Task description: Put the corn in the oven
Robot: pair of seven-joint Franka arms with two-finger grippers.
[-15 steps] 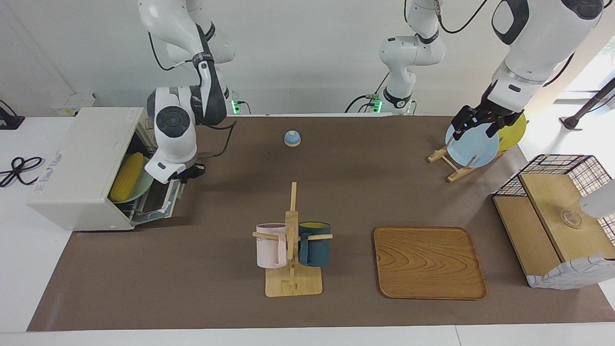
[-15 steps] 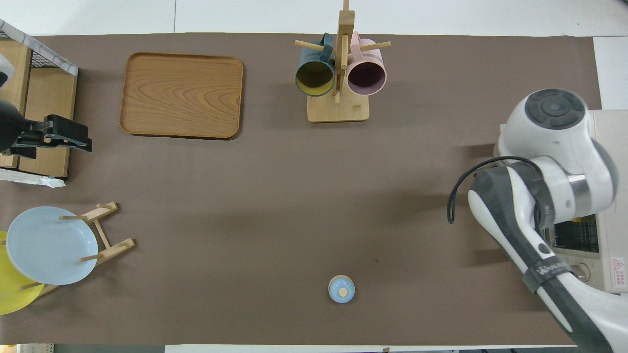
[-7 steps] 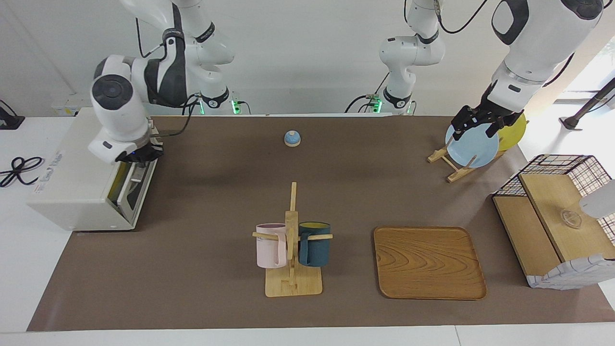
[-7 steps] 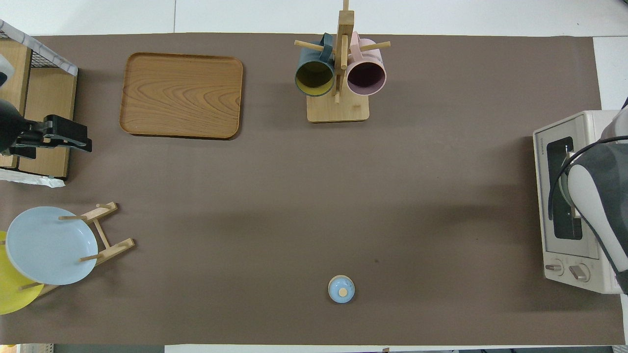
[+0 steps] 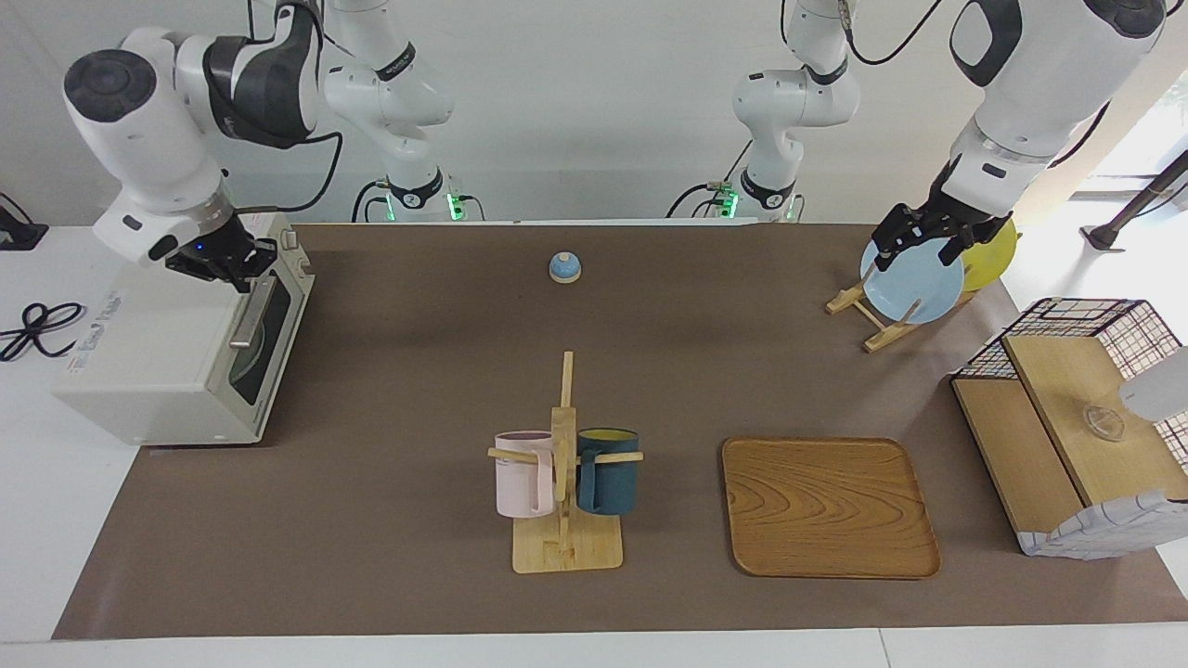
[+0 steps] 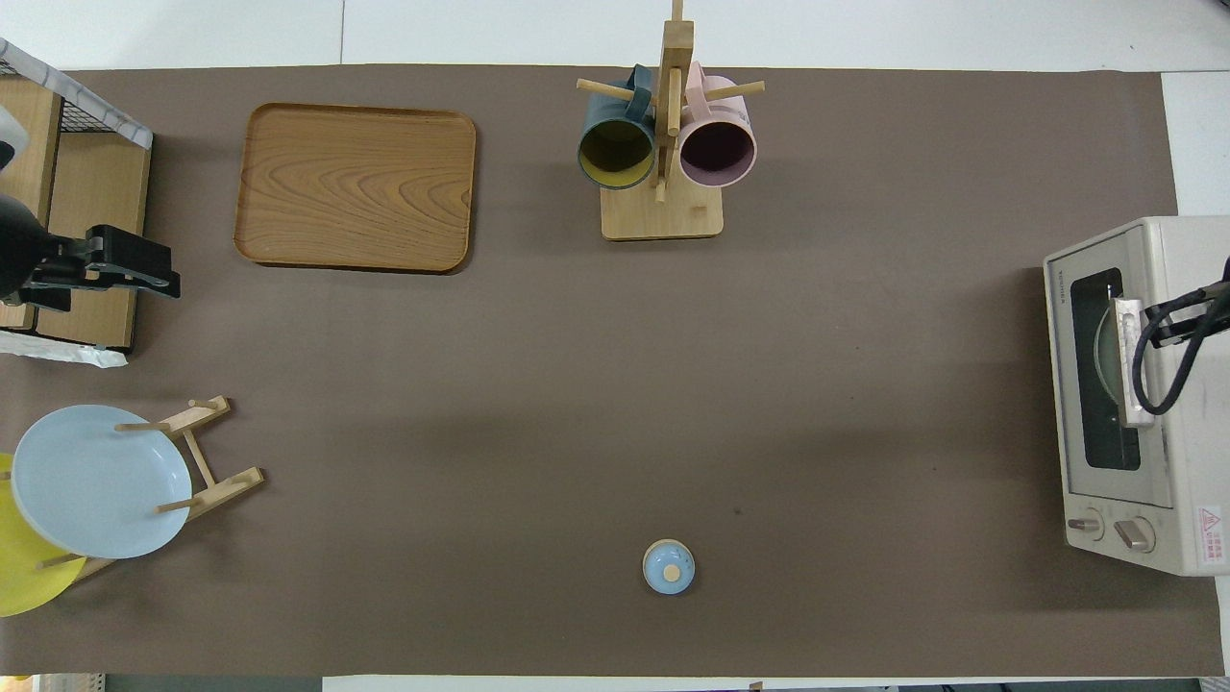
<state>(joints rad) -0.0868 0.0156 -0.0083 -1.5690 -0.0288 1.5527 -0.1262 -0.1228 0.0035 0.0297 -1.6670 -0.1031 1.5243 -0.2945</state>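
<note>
Cream-white oven: boxy toaster oven [image 5: 162, 357] at my right arm's end of the table, dark glass door shut, silver bar handle [image 5: 251, 314] on the door's top edge.
Corn: not visible; only a pale round shape shows through the glass, so I judge it is inside but cannot confirm it.
Right pincer: my right gripper [image 5: 223, 263] hangs over the oven's top front corner, just above the handle, holding nothing; whether its fingers are parted I cannot tell.
Left pincer: my left gripper [image 5: 914, 239] waits, wide open and empty, near the wooden crate beside the tray.
Risk: a fingertip or the trailing cable [image 6: 1168, 360] could snag the handle as I lift away and tug the door open.
Room: brown mat [image 5: 418, 371] in front of the oven lies bare as far as the wooden mug stand [image 5: 564, 482]; straight up looks safest.
</note>
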